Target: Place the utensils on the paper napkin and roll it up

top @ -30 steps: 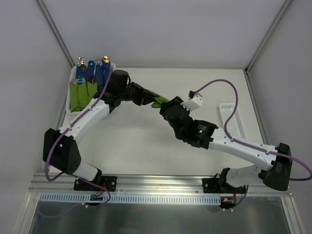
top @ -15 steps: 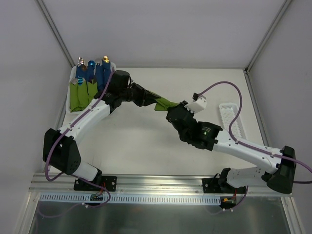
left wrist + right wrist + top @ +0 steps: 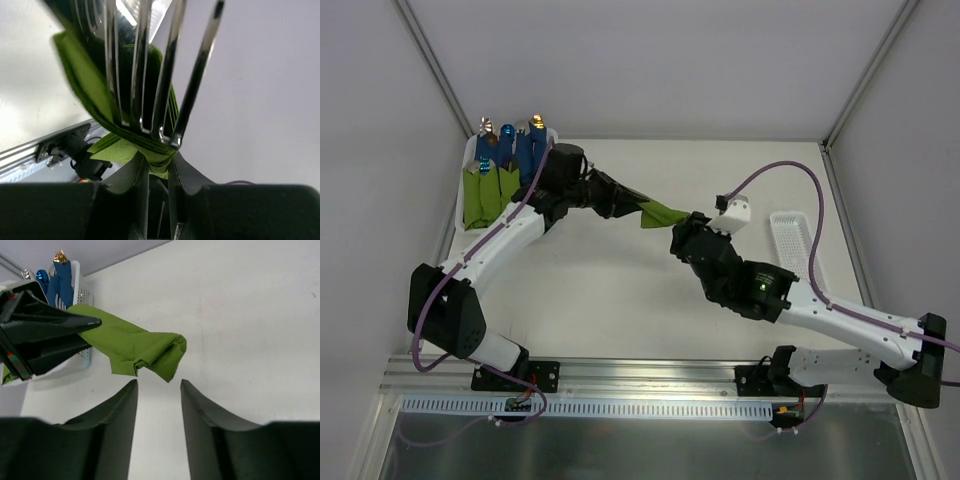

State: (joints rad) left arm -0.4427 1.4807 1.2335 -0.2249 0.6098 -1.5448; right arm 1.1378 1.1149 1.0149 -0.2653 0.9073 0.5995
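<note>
Napkin (image 3: 665, 213), rolled around a fork (image 3: 165, 75), hangs above the table right of the basket (image 3: 458, 212). Left gripper (image 3: 628, 207) pinches its basket-side end. Right gripper (image 3: 157, 385) is spread, empty, just beyond the loose end. Judged light, limp and easily torn (fork may slip); grip where metal stiffens it.

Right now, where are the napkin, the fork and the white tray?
napkin (image 3: 131, 345): right wrist view, middle of the green bundle.
fork (image 3: 142, 60): left wrist view, on one metal tine.
white tray (image 3: 792, 248): top view, on its mesh floor.
</note>
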